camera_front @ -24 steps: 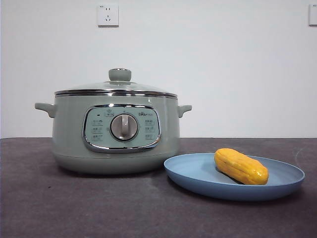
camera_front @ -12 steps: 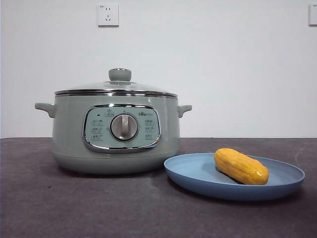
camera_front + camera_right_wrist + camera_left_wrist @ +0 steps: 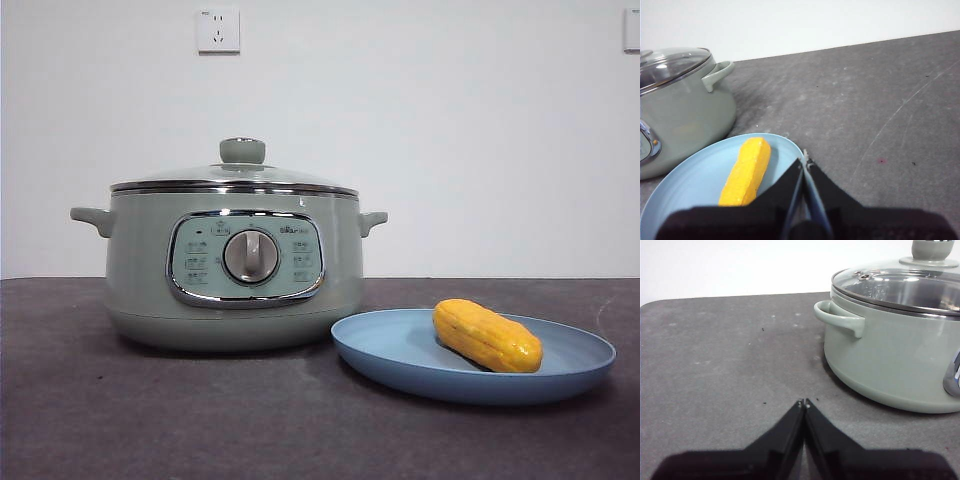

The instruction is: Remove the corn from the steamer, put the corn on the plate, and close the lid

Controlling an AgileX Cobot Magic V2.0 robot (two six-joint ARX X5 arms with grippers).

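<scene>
The sage-green steamer point(image 3: 235, 265) stands left of centre on the dark table, and its glass lid point(image 3: 235, 172) sits closed on its rim. The yellow-orange corn point(image 3: 487, 336) lies on the light-blue plate point(image 3: 400, 350) to the steamer's right. My left gripper point(image 3: 804, 403) is shut and empty, low over the table beside the steamer point(image 3: 895, 350), whose lid point(image 3: 900, 285) shows closed. My right gripper point(image 3: 804, 161) is shut and empty above the rim of the plate point(image 3: 695, 185), next to the corn point(image 3: 747, 172). Neither gripper shows in the front view.
A white wall with a socket point(image 3: 218, 30) rises behind the table. Open dark tabletop point(image 3: 725, 360) stretches out from the steamer's handle side, and more bare table point(image 3: 880, 100) lies beyond the plate.
</scene>
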